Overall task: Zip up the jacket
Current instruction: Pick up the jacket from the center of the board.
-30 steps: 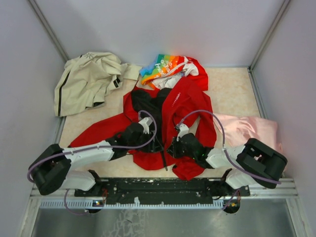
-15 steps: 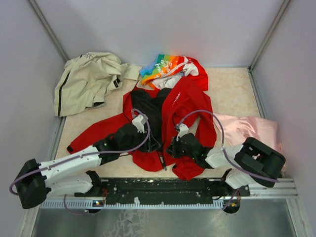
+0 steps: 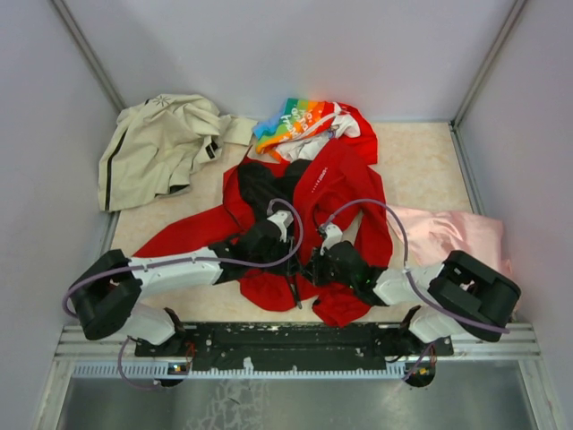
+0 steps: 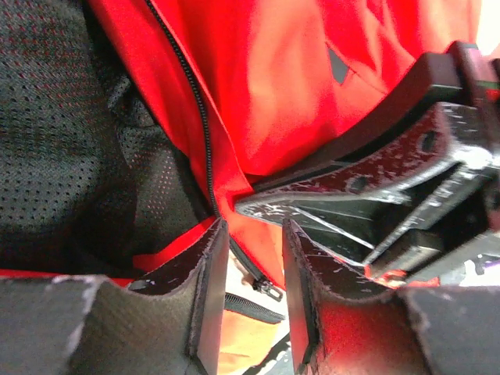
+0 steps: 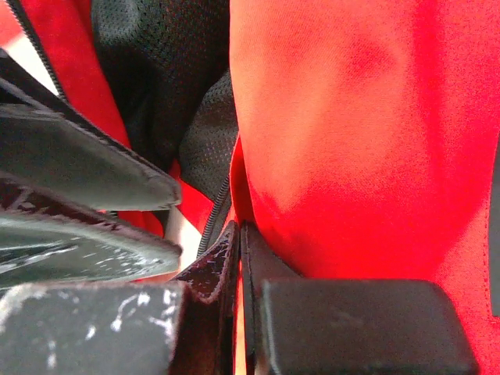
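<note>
The red jacket (image 3: 336,188) lies open in the middle of the table, its black mesh lining (image 3: 269,193) showing. My left gripper (image 3: 288,260) hovers over the jacket's lower front edge, right beside my right gripper (image 3: 312,269). In the left wrist view the left gripper (image 4: 254,223) is open. The zipper slider (image 4: 269,290) hangs in the gap between its fingers, touching neither, at the end of the dark zipper teeth (image 4: 205,133). In the right wrist view the right gripper (image 5: 238,230) is shut on the jacket's red edge (image 5: 351,117) beside a zipper line (image 5: 217,211).
A beige jacket (image 3: 157,143) lies at the back left. A rainbow-printed garment (image 3: 300,121) lies behind the red jacket, and a pink cloth (image 3: 448,233) to the right. Grey walls close in both sides. The black base rail (image 3: 295,340) runs along the near edge.
My left gripper has shifted slightly right by the zipper edge, beside the right gripper. The left arm's elbow swung in to the right and back. The right arm has stayed put.
</note>
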Robot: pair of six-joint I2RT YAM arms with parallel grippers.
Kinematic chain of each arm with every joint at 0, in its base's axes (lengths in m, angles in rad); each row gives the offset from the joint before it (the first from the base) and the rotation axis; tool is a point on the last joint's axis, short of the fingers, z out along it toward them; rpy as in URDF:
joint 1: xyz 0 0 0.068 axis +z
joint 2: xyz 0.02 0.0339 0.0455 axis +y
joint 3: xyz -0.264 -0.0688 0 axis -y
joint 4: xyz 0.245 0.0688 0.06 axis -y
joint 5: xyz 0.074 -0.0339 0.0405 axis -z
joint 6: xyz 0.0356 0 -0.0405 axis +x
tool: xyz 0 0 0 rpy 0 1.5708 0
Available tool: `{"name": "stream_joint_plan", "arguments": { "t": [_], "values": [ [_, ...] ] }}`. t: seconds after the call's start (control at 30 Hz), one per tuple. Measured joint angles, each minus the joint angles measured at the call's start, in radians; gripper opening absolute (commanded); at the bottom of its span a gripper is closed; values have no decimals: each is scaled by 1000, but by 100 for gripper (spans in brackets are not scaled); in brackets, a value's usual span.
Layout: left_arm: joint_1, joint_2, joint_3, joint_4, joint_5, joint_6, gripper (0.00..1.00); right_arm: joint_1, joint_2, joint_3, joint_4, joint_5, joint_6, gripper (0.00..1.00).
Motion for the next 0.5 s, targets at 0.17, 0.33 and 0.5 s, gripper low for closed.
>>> {"name": "stream_joint_plan", "arguments": {
  "t": [0.17, 0.33, 0.5],
  "values": [
    [0, 33, -13, 41, -13, 2, 37, 0, -21, -14, -5, 1, 1, 0],
    [0, 53, -44, 84, -15, -6, 36, 0, -60, -33, -8, 2, 7, 0],
    [0, 79, -59, 97, -14, -18, 33, 0, -109, -53, -11, 5, 8, 0]
  ]
}}
